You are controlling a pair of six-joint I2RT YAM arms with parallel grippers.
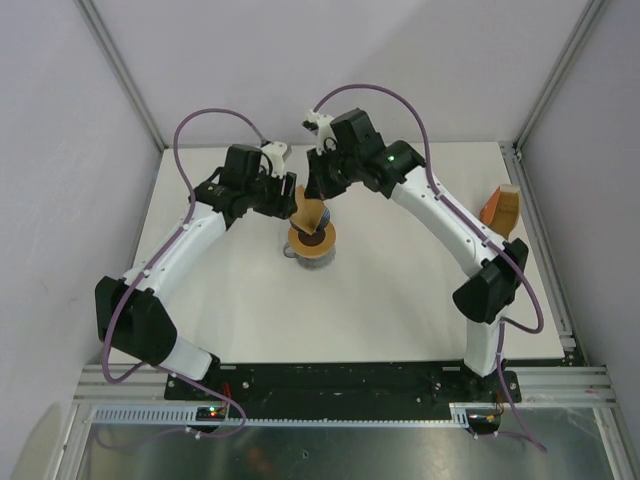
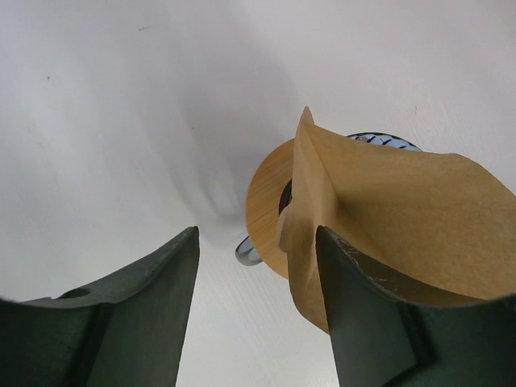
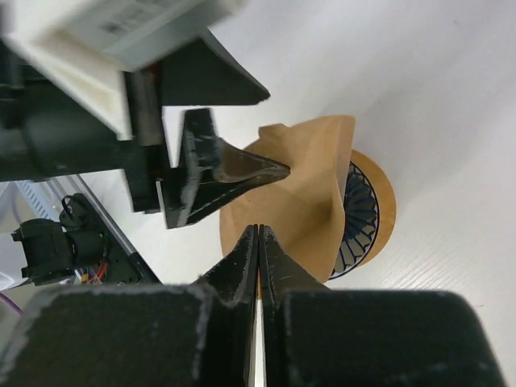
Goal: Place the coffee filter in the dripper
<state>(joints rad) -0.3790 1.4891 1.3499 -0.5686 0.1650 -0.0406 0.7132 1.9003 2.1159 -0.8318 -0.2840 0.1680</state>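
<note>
The tan coffee filter (image 1: 309, 214) hangs part-spread above the blue ribbed dripper (image 1: 320, 240). The dripper sits on a round amber disc (image 1: 312, 252) over a glass jug (image 1: 290, 253). My right gripper (image 3: 258, 230) is shut on the filter's (image 3: 310, 185) near edge, above the dripper (image 3: 360, 218). My left gripper (image 2: 256, 234) is open. Its right finger (image 2: 379, 322) is tucked inside the filter's (image 2: 403, 210) fold, and its left finger (image 2: 121, 322) is free. In the left wrist view only a sliver of the dripper's rim (image 2: 387, 141) shows behind the filter.
A tan-orange stack or holder (image 1: 500, 207) stands at the table's right edge. Metal frame posts (image 1: 120, 70) rise at the back corners. The amber disc (image 2: 266, 201) and the jug's handle (image 2: 246, 254) lie just beyond my left fingertips.
</note>
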